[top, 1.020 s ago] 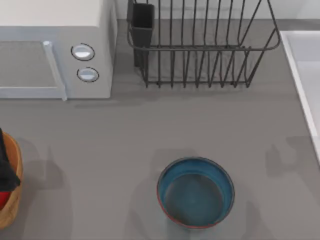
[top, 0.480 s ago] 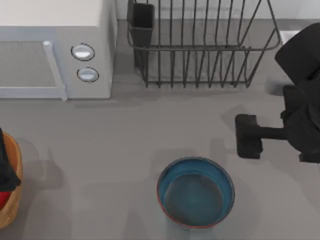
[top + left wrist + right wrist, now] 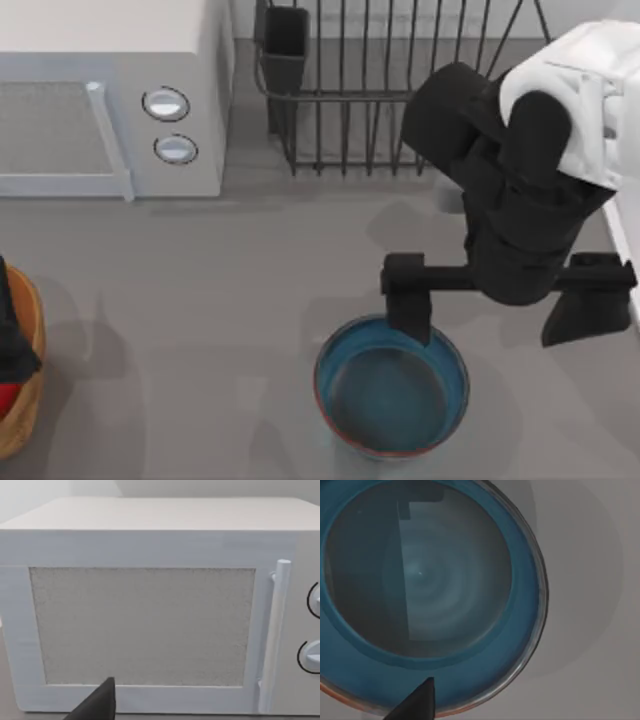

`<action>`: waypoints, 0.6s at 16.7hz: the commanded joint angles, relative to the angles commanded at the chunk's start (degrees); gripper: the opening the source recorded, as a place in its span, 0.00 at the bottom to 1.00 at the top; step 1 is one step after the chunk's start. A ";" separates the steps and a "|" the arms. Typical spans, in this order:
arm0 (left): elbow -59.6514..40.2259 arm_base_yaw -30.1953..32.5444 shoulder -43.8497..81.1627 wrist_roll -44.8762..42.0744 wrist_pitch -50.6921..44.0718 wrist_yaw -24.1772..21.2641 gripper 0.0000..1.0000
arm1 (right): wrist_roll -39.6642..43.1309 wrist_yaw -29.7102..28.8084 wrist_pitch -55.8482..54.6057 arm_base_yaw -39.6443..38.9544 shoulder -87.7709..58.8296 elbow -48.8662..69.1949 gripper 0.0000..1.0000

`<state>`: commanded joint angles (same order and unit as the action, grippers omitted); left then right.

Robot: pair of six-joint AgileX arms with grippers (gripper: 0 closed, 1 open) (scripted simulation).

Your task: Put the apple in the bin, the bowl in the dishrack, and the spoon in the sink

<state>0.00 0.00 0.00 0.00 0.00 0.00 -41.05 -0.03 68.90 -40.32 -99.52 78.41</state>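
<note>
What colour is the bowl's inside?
Teal-blue; the bowl shows it best in the right wrist view.

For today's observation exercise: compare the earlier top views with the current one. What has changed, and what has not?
The right arm came in from the top view's right; its open right gripper now has one finger over the bowl's rim. Nothing was gripped. The bowl, dishrack, microwave and bin with the apple stayed put.

Grey table [image 3: 250,260], white microwave [image 3: 110,100]

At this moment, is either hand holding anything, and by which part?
Nothing is held. The right hand is spread open above the bowl, one finger over the rim. The left hand sits at the bin; its grip is empty.
</note>
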 joint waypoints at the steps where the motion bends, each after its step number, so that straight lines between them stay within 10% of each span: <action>1: 0.00 0.00 0.00 0.00 0.00 0.00 1.00 | 0.00 0.00 0.00 0.00 0.00 0.00 1.00; 10: 0.00 0.00 0.00 0.00 0.00 0.00 1.00 | 0.04 -0.01 -9.76 0.08 -2.78 -6.86 1.00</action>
<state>0.00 0.00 0.00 0.00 0.00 0.00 -41.01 -0.03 59.14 -40.25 -102.30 71.55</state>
